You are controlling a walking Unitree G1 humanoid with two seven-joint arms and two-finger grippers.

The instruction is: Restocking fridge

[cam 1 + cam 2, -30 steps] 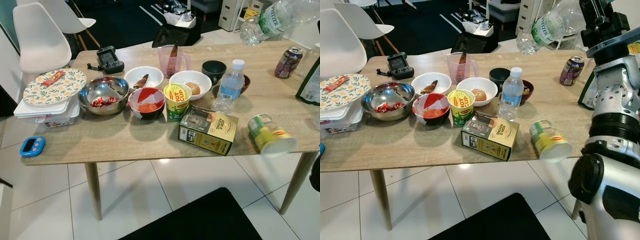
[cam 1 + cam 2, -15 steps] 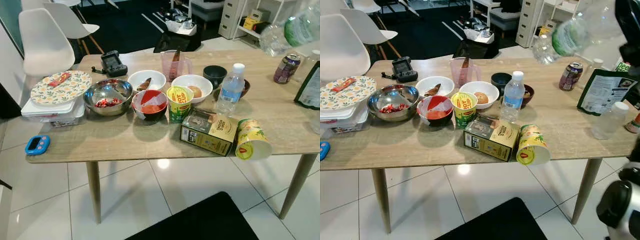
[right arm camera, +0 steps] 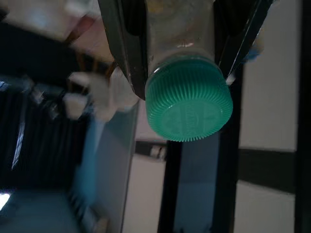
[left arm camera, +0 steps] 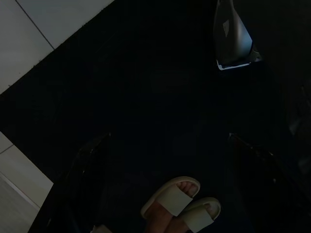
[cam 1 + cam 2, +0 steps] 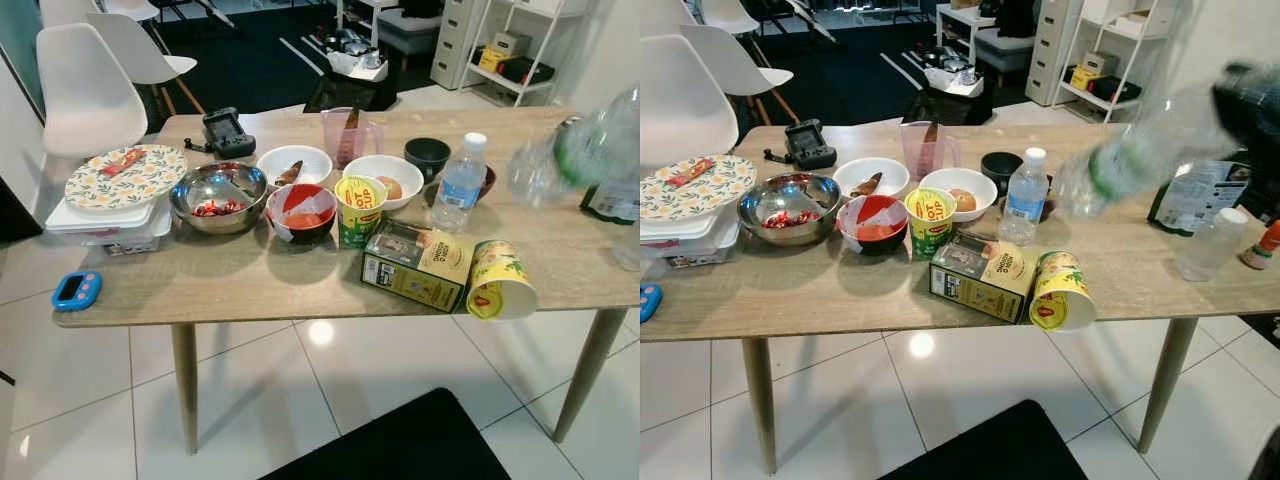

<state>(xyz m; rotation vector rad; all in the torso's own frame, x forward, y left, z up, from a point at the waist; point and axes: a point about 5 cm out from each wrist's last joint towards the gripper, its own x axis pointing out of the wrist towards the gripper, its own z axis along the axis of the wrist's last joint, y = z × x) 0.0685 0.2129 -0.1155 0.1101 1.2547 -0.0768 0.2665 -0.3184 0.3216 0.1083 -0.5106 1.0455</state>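
Observation:
A large clear water bottle [image 5: 1120, 165] with a green label hangs blurred, on a slant, over the right part of the wooden table [image 5: 250, 285]. My right gripper [image 3: 182, 43] is shut on its neck just behind the green cap [image 3: 189, 99]; the gripper shows as a dark blur [image 5: 1250, 100] at the bottle's upper end. A smaller water bottle [image 5: 460, 185] with a white cap stands upright mid-table. My left gripper [image 4: 170, 194] hangs idle and open over a black mat [image 4: 146, 87].
The table carries a steel bowl [image 5: 217, 193], white bowls [image 5: 382, 178], a red bowl [image 5: 300, 210], a cup noodle [image 5: 358, 207], a tipped cup [image 5: 497, 282], a yellow box [image 5: 418, 262] and a plate on containers [image 5: 122, 180]. White chairs [image 5: 85, 90] stand at the back left. A person's slippered feet rest on the mat.
The large bottle in my right gripper has swung down from high above the table's right end to just over it. The tipped cup rolled a little. The camera shifted slightly.

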